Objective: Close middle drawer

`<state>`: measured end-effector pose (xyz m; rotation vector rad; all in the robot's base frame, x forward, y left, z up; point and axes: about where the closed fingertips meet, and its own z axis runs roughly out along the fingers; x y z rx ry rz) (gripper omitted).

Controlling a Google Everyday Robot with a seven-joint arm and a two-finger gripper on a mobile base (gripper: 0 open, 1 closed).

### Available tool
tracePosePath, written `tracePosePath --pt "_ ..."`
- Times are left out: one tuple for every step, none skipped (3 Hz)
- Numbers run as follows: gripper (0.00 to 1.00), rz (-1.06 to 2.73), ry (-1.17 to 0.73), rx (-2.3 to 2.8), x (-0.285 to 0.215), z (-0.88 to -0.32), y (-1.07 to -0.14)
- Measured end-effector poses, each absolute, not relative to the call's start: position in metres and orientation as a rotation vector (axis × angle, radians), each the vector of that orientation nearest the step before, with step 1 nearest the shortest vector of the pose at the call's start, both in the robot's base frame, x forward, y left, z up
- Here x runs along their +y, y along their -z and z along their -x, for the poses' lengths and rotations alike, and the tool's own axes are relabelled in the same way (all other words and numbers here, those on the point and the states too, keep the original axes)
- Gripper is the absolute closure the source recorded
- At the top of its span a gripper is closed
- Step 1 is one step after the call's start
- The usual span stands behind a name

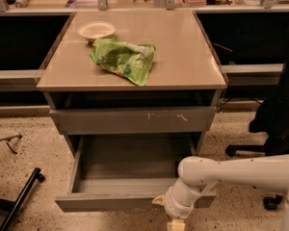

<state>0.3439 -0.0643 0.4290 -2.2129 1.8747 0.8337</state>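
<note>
Camera view: one bowl (96, 31) and one bag (124, 59) are seen on the worktop (183, 57). The gripper (176, 224) is held at the open middle drawer (115, 202); its jaws are open.

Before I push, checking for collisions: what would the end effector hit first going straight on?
The end effector, low at the front of the middle drawer, points down; probably the floor first, though its tip leaves the view.

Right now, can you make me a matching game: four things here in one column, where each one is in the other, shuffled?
1 bowl
2 green bag
3 middle drawer
4 gripper

A pulled out, low down
B at the drawer's front panel, right end
C cabinet top, back left
D cabinet top, in front of the bowl

Pairs: 1-C, 2-D, 3-A, 4-B
</note>
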Motion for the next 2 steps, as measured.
tracePosePath --pt "0.00 2.245 -0.733 1.848 -0.0598 -0.3757 -0.4156" --pt "0.00 2.245 -0.733 1.848 -0.0598 -0.3757 -0.4156"
